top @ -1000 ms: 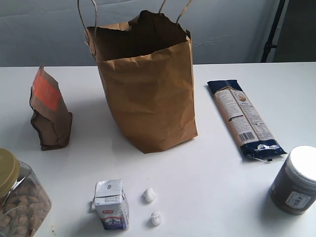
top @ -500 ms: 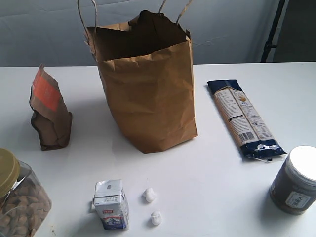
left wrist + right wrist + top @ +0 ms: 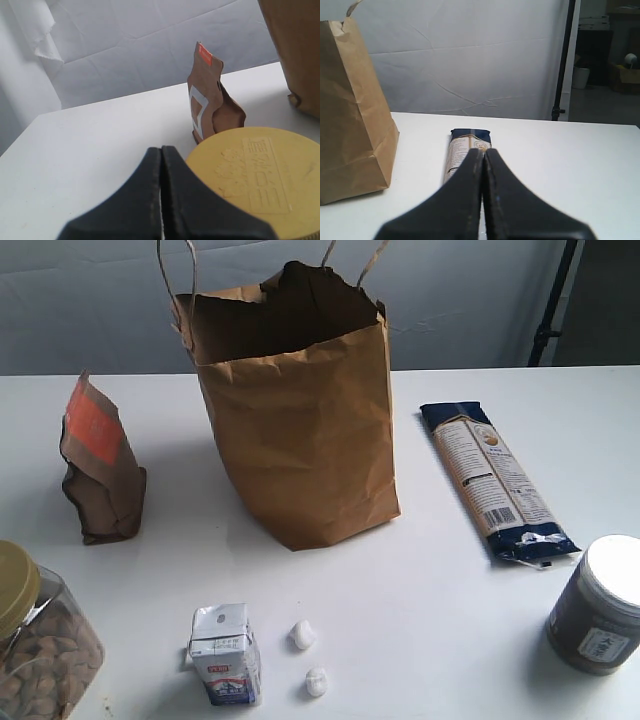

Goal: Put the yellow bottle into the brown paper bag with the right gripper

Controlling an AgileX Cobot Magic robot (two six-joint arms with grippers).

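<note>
Brown paper bag [image 3: 300, 430], one only; left tool [image 3: 161, 152] and right tool [image 3: 483, 152], two, both pressed together.

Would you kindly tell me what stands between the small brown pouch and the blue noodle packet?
The brown paper bag stands between the pouch and the packet, seen in the exterior view.

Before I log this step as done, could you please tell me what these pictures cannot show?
- Yellow bottle: in no view; the brown paper bag is too dark inside in the exterior view.
- Pasta packet: right wrist view, near end hidden behind the shut right gripper.
- Nut jar: exterior view, cut off by the left and bottom edges.
</note>
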